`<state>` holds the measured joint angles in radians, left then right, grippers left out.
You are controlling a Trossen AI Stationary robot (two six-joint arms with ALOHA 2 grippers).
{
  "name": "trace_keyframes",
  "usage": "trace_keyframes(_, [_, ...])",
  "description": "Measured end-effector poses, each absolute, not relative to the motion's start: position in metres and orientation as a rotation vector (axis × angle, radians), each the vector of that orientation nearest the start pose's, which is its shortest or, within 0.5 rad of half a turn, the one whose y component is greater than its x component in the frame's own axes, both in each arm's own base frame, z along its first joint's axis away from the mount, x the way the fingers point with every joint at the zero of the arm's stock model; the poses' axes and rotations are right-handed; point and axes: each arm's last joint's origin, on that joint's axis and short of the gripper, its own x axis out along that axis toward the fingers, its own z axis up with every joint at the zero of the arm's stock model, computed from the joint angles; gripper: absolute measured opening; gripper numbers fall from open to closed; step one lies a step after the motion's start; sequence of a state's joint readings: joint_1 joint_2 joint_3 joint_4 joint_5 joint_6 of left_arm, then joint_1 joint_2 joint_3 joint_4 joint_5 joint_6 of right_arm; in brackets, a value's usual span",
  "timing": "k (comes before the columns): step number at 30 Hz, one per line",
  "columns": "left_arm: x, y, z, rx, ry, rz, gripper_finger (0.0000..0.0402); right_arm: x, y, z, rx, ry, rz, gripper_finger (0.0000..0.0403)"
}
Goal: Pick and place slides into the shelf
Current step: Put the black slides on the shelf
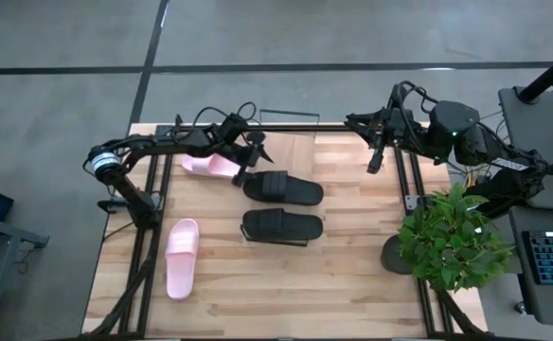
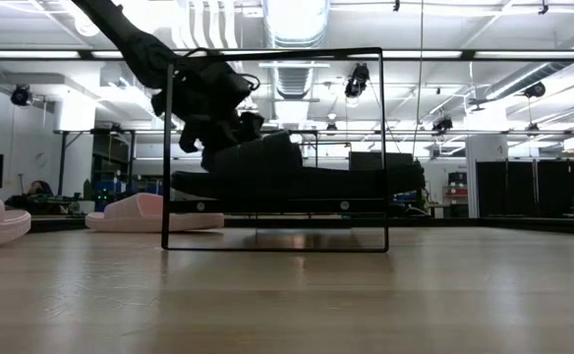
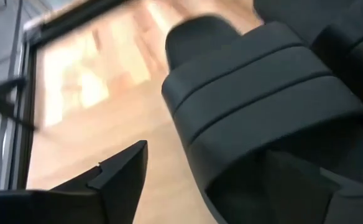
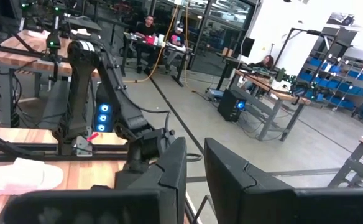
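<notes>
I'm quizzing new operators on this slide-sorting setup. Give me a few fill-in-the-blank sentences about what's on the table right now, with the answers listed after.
1. The table holds two black slides and two ____ slides.
2. The left gripper is beside the toe end of a ____ slide.
3. The pink slide lying alone is near the table's ____ edge.
4. The potted plant stands near the ____ arm.

Missing words: pink; black; left; right
</notes>
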<state>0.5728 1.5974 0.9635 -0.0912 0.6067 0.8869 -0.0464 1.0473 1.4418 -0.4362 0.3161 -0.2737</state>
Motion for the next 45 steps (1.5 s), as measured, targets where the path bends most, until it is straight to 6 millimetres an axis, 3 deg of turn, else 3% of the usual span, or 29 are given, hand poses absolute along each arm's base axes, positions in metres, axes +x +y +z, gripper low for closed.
trace_keyframes(5, [0.279, 0.161, 0.215, 0.438, 0.570, -0.285, 0.0296, 0.186, -0.018, 0.478, -0.284, 0.092, -0.354, 0.0047])
trace_keyframes(15, [0.266, 0.153, 0.230, 0.363, 0.605, -0.258, 0.0298, 0.187, -0.018, 0.477, -0.310, 0.100, -0.353, 0.0047])
trace_keyframes(20, [0.257, 0.147, 0.256, 0.404, 0.528, -0.217, 0.0298, 0.197, -0.018, 0.468, -0.438, 0.191, -0.333, 0.0047])
trace_keyframes(27, [0.233, 0.132, 0.303, 0.411, 0.361, -0.125, 0.0297, 0.228, -0.022, 0.442, -0.662, 0.406, -0.266, 0.0047])
trace_keyframes(32, [0.214, 0.119, 0.326, 0.414, 0.264, -0.082, 0.0297, 0.250, -0.035, 0.421, -0.712, 0.543, -0.256, 0.0051])
trace_keyframes(36, [0.199, 0.110, 0.334, 0.425, 0.227, -0.064, 0.0297, 0.265, -0.045, 0.403, -0.779, 0.647, -0.222, 0.0080])
trace_keyframes(40, [0.186, 0.102, 0.334, 0.442, 0.202, -0.054, 0.0297, 0.284, -0.052, 0.385, -0.853, 0.684, -0.063, 0.0131])
trace_keyframes(45, [0.175, 0.095, 0.330, 0.435, 0.189, -0.040, 0.0297, 0.308, -0.066, 0.355, -0.811, 0.777, 0.004, 0.0193])
